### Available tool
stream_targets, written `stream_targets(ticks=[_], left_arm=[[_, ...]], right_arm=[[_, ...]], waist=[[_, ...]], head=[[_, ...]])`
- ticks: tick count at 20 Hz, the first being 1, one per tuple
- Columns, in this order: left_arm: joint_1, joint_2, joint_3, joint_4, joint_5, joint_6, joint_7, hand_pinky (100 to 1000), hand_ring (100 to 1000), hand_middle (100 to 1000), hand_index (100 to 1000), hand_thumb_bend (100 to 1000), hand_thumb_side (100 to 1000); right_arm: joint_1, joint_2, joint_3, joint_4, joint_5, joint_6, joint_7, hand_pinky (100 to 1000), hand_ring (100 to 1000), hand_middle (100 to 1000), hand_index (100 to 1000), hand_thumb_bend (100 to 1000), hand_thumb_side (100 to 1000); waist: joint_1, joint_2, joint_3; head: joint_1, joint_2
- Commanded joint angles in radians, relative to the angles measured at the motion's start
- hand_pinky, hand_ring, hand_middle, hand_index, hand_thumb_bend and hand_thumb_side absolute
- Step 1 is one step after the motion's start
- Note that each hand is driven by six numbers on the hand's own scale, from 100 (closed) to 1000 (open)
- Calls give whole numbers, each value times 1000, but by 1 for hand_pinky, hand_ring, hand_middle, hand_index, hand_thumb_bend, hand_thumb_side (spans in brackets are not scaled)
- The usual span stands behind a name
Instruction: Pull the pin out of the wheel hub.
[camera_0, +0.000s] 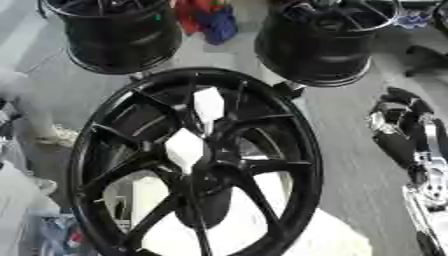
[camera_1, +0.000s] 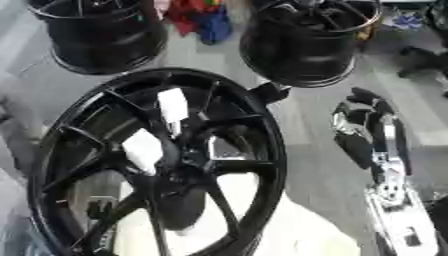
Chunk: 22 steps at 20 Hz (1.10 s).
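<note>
- The large black multi-spoke alloy wheel hub (camera_0: 197, 165) stands tilted in the foreground, well to the left of the fingers (camera_1: 363, 96); a sideways tug on anything lodged in it could probably rock it on its rest.
- Two more black wheel rims (camera_0: 118, 35) stand raised above the grey floor (camera_1: 306, 145) beyond the fingertips; a wide swing could clip the nearer one.
- The right hand (camera_1: 372, 127), black and silver, hangs beside the hub with fingers relaxed and holding nothing; the left hand is out of view.
- Two white block-shaped pieces (camera_0: 208, 104) sit near the hub's centre; which is the pin I cannot tell, so a wrong grab is the main risk.
</note>
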Motion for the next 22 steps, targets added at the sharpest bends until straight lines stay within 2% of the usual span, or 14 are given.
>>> stream_targets(ticks=[1,7,10,12,18,22], left_arm=[[-11,28,5,-23,-3,-1,0,556,674,661,735,427,281],[-12,39,2,-27,-3,-2,-2,556,674,661,735,429,284],[-14,82,-8,-38,-4,-5,-11,557,675,662,739,432,293],[-18,140,-25,-54,-6,-14,-31,560,675,663,744,436,310],[-56,397,-106,-124,12,-45,-142,578,686,677,763,439,350],[-129,588,-200,-176,25,-94,-276,623,697,698,787,403,370]], right_arm=[[-10,-13,-5,-6,3,-3,2,690,612,709,807,100,264],[-10,-13,-5,-6,3,-3,2,690,612,709,807,100,264],[-10,-14,-4,-4,3,-3,4,690,612,709,807,100,265],[-11,-16,-4,-4,4,-3,4,690,612,709,807,100,265],[-11,-23,-1,-2,5,-3,8,690,611,709,807,100,264],[-11,-29,4,2,5,-3,13,690,611,709,807,100,264]], waist=[[3,-11,-1],[4,-11,-3],[5,-11,-6],[7,-11,-9],[15,-14,-22],[23,-16,-34]], head=[[2,-1],[2,-1],[4,-1],[5,-1],[7,-2],[15,-2]])
